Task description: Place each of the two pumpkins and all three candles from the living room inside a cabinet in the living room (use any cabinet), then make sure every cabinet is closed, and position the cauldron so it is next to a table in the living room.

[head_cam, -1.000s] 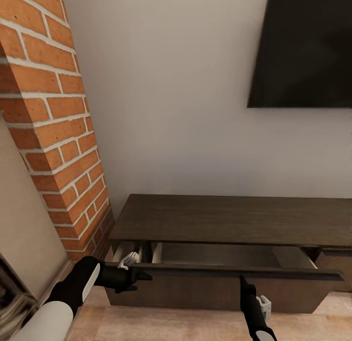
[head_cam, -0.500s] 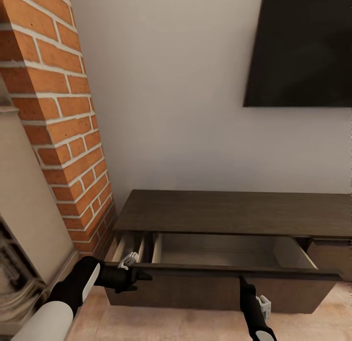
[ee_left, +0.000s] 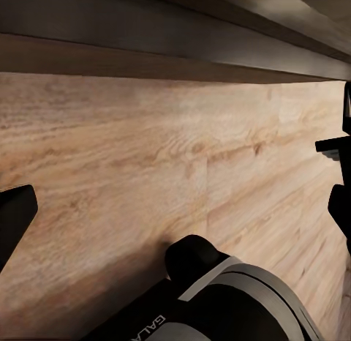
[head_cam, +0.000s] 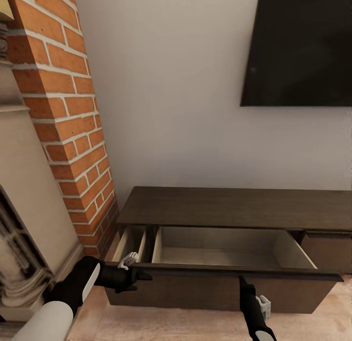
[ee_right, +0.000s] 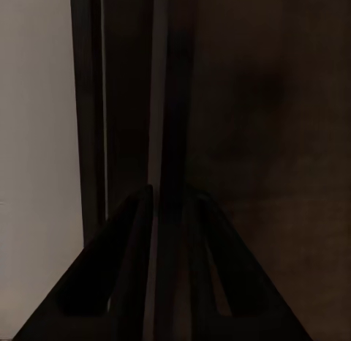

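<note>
The long dark-brown cabinet [head_cam: 230, 209] stands against the wall with its wide drawer pulled out, pale interior [head_cam: 220, 255] bare. My right gripper [head_cam: 243, 280] points up at the drawer front [head_cam: 195, 287]; in the right wrist view its fingers [ee_right: 135, 238] sit on both sides of the front's top edge [ee_right: 167, 99], shut on it. My left gripper [head_cam: 145, 276] hovers open by the drawer front's left end; the left wrist view looks down on the drawer front's top edge and the wooden floor [ee_left: 146, 151]. Pumpkins, candles, cauldron and table are out of view.
A narrow drawer [head_cam: 131, 243] at the cabinet's left end also stands partly open. A brick column [head_cam: 63, 111] and an ornate fireplace surround [head_cam: 19, 233] rise at the left. A dark TV screen [head_cam: 303, 48] hangs on the wall above. Wooden floor [head_cam: 171, 324] lies in front.
The head view has drawn back and shifted, showing more of the fireplace at left. The wide drawer stands further out of the cabinet, showing more interior. Both grippers keep their places in the picture.
</note>
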Controlling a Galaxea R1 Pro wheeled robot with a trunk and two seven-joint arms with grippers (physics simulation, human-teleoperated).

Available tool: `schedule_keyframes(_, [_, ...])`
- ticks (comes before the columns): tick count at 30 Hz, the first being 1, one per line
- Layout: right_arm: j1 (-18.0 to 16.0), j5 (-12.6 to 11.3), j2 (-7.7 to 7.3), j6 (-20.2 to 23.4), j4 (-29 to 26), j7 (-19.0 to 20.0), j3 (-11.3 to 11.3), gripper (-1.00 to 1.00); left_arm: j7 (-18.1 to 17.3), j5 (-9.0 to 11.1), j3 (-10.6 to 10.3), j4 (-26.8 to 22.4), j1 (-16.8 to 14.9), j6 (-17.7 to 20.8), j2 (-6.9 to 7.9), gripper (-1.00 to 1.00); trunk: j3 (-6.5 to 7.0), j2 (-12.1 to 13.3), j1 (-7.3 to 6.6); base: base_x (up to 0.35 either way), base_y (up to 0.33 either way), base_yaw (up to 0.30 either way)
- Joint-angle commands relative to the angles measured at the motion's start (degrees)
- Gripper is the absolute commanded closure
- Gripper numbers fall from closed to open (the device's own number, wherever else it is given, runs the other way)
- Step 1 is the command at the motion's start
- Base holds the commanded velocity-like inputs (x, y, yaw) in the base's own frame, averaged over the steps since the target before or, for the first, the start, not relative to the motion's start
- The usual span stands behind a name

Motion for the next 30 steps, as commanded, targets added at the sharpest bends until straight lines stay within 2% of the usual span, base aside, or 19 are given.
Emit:
schedule_keyframes(1, [-0.1, -1.2, 0.01, 0.2, -0.1, 0.7, -0.5, 1.00, -0.2, -0.1, 0.2, 0.0, 0.0, 0.4, -0.01, -1.00, -0.05, 0.0, -0.03, -0.078, 0.000, 0.000])
schedule_keyframes(18, [-0.1, -1.2, -0.03, 0.2, -0.1, 0.7, -0.5, 1.00, -0.2, -0.1, 0.2, 0.0, 0.0, 0.3, -0.01, -1.00, -0.05, 0.0, -0.03, -0.169, 0.000, 0.000])
schedule_keyframes(30, [-0.1, -1.2, 0.01, 0.2, -0.1, 0.7, -0.5, 1.00, -0.2, -0.1, 0.2, 0.0, 0.0, 0.3, -0.01, -1.00, -0.05, 0.0, -0.03, -0.076, 0.000, 0.000])
